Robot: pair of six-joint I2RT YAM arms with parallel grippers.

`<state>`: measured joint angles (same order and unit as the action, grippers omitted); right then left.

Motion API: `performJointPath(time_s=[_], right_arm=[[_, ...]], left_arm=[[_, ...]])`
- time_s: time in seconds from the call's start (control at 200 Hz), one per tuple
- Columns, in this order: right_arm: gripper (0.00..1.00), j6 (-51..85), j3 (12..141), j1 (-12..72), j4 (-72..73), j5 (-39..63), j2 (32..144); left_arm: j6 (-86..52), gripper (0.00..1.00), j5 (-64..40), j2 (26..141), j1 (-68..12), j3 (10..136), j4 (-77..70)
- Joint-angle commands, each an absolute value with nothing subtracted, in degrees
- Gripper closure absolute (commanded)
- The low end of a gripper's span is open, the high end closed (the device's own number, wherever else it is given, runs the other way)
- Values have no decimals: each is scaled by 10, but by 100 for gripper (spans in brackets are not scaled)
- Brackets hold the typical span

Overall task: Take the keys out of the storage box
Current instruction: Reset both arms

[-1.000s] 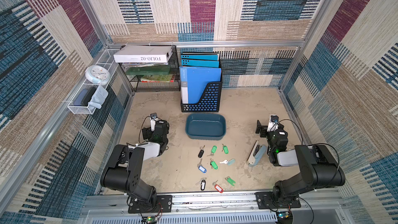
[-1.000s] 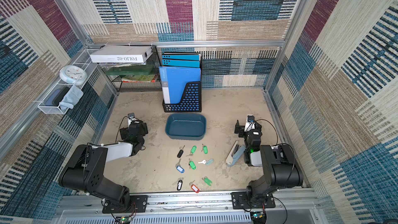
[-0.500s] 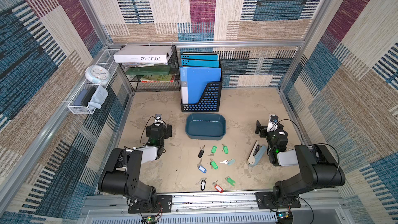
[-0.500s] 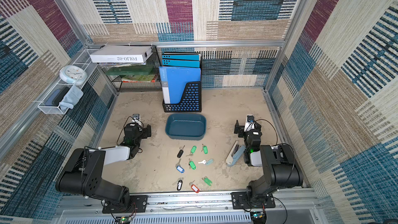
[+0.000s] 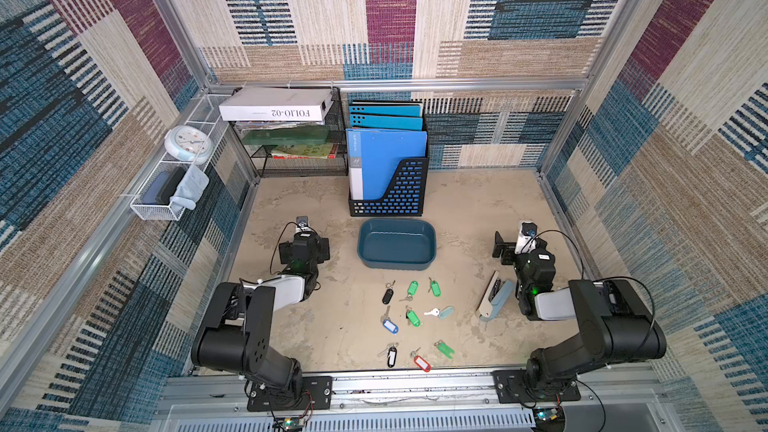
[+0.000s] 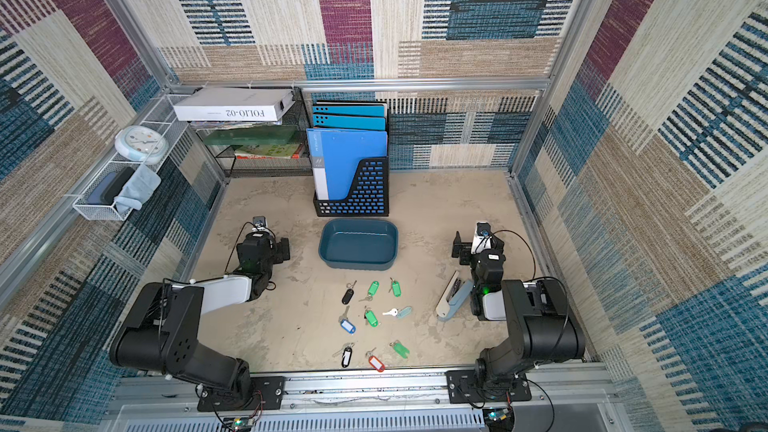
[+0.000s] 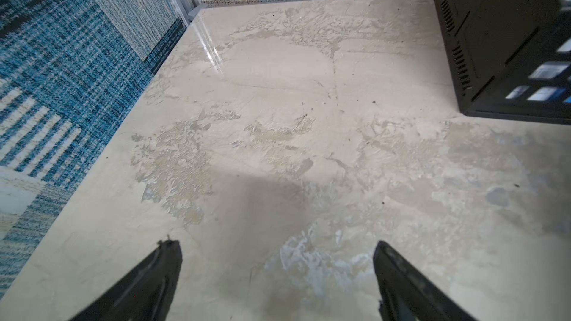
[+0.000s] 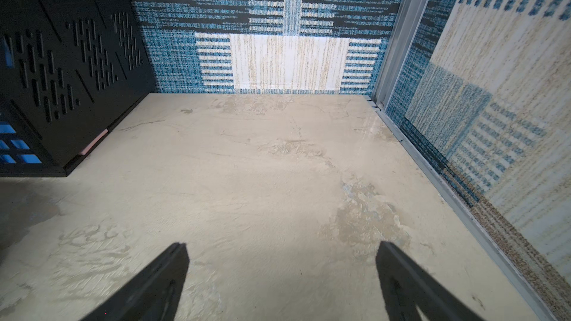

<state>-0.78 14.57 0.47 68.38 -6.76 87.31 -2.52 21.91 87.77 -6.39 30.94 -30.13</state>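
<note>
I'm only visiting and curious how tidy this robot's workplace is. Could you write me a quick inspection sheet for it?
Surface: beige tabletop, mottled and worn; no spills seen.
Job's things: storage box empty; nine keys scattered on the table on the robot's side of it.
Clutter: stapler beside the right arm; black file holder with blue folders behind the box.
Hands: left hand and right hand both open, empty, over bare table.
Cables: a black cable loops at each wrist, clear of the keys.
Surroundings: patterned fabric walls; clock in a white wire basket; FOLIO-02 box on a mesh rack.
</note>
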Motion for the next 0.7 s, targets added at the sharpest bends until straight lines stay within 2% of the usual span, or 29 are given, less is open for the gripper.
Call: performJointPath(time_s=[0.0, 0.05, 0.225, 0.696], right_arm=[[1, -4, 146, 5, 691, -64, 870], [1, -4, 146, 5, 691, -64, 870], [1, -5, 146, 5, 691, -64, 870], [1, -5, 146, 4, 691, -64, 870]], left_arm=[[-8, 0, 131, 868, -37, 294, -324], [0, 0, 41, 861, -5, 290, -322], [3, 0, -18, 864, 15, 291, -325], [1, 0, -11, 863, 14, 295, -314]])
